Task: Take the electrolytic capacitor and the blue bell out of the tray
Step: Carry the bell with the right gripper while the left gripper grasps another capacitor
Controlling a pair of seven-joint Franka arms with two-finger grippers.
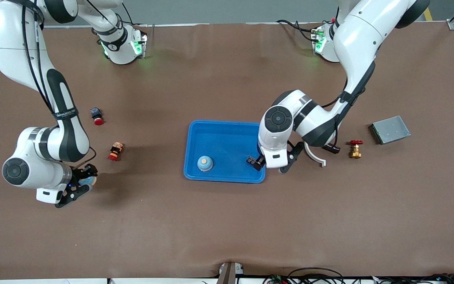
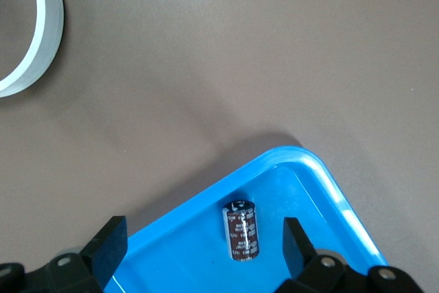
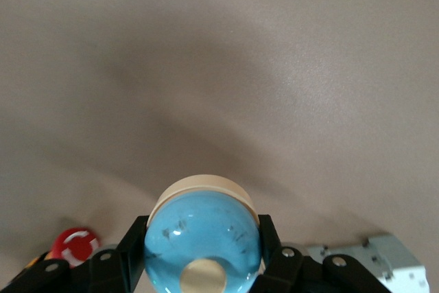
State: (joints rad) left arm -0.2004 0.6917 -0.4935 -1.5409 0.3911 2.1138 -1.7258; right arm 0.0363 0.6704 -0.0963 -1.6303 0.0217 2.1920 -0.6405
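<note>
Capacitor (image 2: 241, 230) lies in the blue tray's (image 1: 219, 134) corner toward the left arm's end of the counter (image 1: 227, 221). I see my left end effector (image 1: 259, 161) spread wide over it. My right end effector (image 1: 82, 184) grips a blue bell (image 3: 203, 238) over bare counter; another bell (image 1: 205, 163) sits in the tray.

a brown mat (image 1: 219, 221) covers the table; grey floor (image 1: 211, 10) shows past it.
</note>
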